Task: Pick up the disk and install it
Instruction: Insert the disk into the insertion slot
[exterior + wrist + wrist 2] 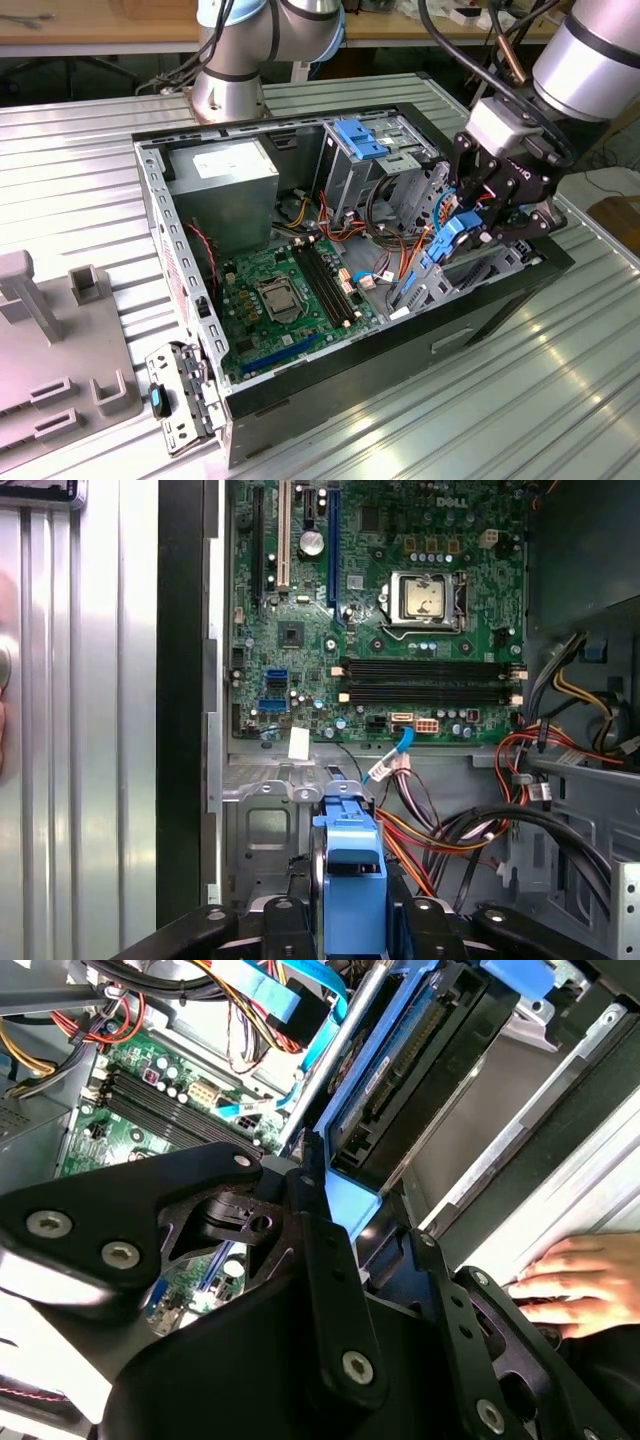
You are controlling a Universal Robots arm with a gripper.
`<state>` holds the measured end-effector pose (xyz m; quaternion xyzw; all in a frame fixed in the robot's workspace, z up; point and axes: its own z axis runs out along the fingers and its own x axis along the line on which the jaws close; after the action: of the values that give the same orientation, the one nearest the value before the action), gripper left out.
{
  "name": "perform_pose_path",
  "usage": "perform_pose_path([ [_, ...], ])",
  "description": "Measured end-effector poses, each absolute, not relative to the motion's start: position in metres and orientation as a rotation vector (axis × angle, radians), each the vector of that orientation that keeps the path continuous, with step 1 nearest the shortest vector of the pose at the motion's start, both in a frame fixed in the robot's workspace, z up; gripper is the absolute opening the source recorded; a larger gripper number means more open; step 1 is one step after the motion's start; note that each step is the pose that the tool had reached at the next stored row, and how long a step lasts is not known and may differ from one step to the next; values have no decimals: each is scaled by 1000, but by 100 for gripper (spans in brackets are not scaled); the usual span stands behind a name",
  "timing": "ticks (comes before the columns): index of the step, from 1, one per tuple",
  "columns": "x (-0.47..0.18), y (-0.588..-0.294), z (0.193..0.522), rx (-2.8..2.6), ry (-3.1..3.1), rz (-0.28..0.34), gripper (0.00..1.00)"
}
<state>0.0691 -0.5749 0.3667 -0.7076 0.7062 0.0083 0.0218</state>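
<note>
The hand (pixel 478 215) is clenched on the disk (pixel 450 243), gripping its blue carrier rail (pixel 349 880) from both sides. The disk is tilted at the drive bay (pixel 432 295) inside the open computer case (pixel 165 230), beside the motherboard (pixel 285 300). The case stands on the table (pixel 450 420).

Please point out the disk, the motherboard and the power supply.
the disk (pixel 350 880): first wrist view, its blue carrier end.
the motherboard (pixel 300 580): first wrist view, bare green board.
the power supply (pixel 228 200): exterior view, its grey side.
</note>
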Motion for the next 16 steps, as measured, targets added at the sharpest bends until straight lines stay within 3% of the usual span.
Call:
perform_pose_path([
  [14,69,-576,353,-2193,2189,25,37],
  [16,69,-576,353,-2193,2188,25,44],
])
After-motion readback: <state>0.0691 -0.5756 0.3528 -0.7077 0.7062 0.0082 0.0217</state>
